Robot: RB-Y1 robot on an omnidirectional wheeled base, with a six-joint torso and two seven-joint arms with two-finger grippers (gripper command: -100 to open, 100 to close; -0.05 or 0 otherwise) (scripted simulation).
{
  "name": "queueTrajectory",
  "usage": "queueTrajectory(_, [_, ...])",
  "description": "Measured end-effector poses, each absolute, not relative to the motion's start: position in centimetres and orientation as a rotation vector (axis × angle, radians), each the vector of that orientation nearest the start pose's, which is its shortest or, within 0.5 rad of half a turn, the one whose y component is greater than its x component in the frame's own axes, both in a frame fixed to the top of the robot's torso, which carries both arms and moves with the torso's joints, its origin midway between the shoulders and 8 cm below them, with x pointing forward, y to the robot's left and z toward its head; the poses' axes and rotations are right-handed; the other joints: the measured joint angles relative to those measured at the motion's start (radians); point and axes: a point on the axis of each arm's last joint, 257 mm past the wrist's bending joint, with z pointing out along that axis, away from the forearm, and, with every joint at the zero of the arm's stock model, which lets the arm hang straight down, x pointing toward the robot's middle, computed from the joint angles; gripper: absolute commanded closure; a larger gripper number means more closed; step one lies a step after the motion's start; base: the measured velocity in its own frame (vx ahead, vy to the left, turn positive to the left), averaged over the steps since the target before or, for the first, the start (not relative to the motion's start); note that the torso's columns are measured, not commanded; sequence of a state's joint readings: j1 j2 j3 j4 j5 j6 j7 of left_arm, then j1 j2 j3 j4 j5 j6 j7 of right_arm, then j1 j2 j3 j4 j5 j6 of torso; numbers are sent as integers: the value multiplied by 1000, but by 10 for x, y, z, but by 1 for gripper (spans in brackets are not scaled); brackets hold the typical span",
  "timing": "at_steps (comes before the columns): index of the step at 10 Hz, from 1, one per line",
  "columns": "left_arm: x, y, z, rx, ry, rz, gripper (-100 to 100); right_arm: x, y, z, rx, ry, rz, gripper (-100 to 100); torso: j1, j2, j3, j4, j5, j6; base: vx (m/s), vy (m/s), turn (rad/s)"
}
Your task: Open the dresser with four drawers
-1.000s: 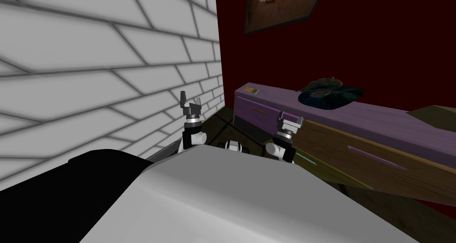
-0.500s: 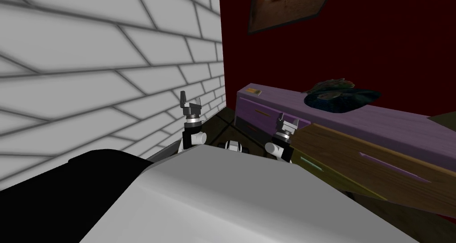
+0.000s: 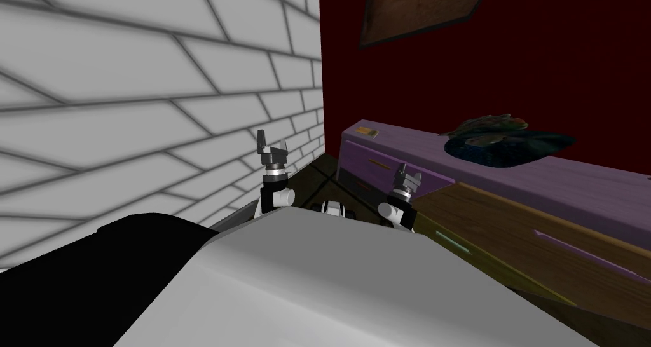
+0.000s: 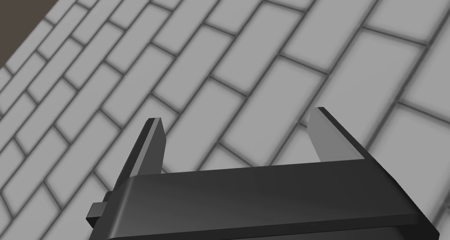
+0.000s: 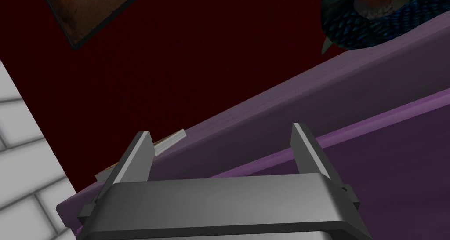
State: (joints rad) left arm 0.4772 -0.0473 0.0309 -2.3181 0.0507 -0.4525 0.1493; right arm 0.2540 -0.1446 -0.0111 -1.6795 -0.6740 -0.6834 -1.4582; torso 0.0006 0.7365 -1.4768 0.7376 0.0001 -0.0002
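Swinging a little since a second ago, my own view now places the dresser (image 3: 407,147) further right, with the right gripper (image 3: 407,173) closer to its left corner. That gripper's fingers stand wide apart and hold nothing, pointing at the front edge of the dresser's purple top. The left gripper (image 3: 270,145), likewise open and empty, is raised beside the white brick wall (image 3: 127,108). Further right on the dresser lies a dark blue-green object (image 3: 508,145).
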Motion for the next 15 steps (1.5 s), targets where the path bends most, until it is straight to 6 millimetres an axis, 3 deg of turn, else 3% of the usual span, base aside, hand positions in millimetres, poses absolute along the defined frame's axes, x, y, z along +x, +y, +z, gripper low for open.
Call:
queueTrajectory(8, [342,297,40,-760,484,-1453,0,427,-402,-188,-1384,980,-2404,-100,0,2,2,1,0,0,35,28,42])
queueTrajectory(15, [341,298,40,-760,484,-1453,0,431,-417,-241,-1270,1216,-2172,-100,-1,2,1,0,0,0,50,30,54])
